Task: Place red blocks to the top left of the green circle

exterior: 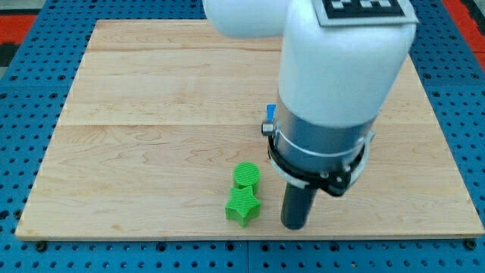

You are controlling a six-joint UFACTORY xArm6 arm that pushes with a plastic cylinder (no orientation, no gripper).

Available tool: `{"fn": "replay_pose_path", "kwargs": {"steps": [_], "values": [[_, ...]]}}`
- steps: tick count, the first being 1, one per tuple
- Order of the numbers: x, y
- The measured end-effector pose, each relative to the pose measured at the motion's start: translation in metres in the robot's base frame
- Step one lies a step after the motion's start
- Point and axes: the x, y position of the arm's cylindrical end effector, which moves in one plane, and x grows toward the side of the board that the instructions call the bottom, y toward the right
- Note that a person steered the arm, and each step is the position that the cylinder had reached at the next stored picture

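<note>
My tip, a bare rod with no pincer to spread, stands right of green star and green circle; red blocks unseen, perhaps behind my arm: find them first

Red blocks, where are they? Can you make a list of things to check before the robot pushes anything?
1. Red blocks in view: not ok. None shows on the wooden board; the arm hides part of it.
2. Green circle found: ok, near the view's bottom middle.
3. Green star position: ok, just below the circle and touching it.
4. My tip located: ok, to the view's right of the star, with a small gap.
5. Space to the circle's top left: ok, bare board there.
6. Anything behind the arm: cannot tell.
</note>
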Motion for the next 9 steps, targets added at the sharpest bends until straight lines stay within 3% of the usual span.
{"fn": "replay_pose_path", "kwargs": {"steps": [1, 2, 3, 5, 6, 7, 8, 9], "values": [[-0.041, 0.106], [-0.044, 0.191], [-0.045, 0.212], [-0.115, 0.200], [-0.120, 0.185], [-0.175, 0.176], [-0.197, 0.117], [-0.220, 0.013]]}}
